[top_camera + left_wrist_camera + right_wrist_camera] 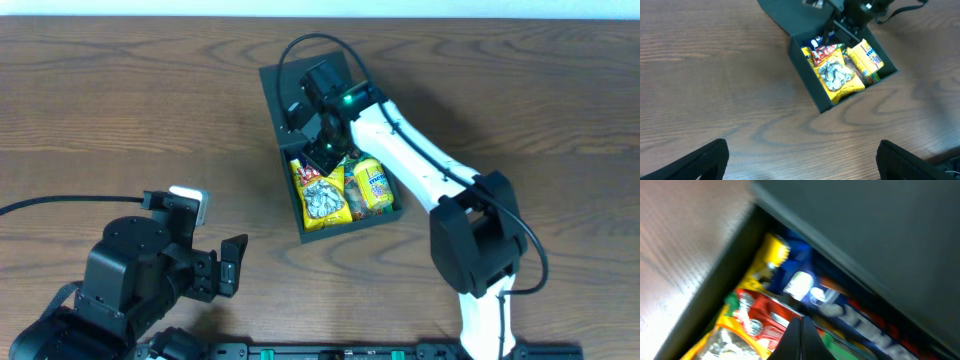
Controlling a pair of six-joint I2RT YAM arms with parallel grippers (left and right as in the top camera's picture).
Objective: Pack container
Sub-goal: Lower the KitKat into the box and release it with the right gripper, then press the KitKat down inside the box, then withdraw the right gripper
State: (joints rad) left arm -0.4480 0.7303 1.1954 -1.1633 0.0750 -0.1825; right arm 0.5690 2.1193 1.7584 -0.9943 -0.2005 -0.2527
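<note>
Overhead view showed the container (345, 227) near the middle of the table (120, 110), a little toward twelve o'clock, with its lid flap (280, 95) open at the eleven o'clock end. The right gripper (323, 155) reached into the box from five o'clock. Its fingers were pressed together, with nothing between them as far as I could see, and the tip hung just above the packets close to the hinge side. In the right wrist view this closed tip (801, 330) pointed at a blue packet (802, 282) and a red one (760, 315). The left gripper (802, 145) waited at about eight o'clock from the box, well apart from it, with its fingers wide apart and empty.

Several things could go wrong, in my judgement. The box looked like light cardboard and nothing held it, so a push of the tip against a wall or the flap would probably slide or turn it. The closed fingers could also catch the edge of a packet and drag it out when the arm rose. The seed packet (322, 197) and the yellow packet (372, 186) lay crowded at the five o'clock end (some seemed to overlap), so the flap might not shut flat over them.
</note>
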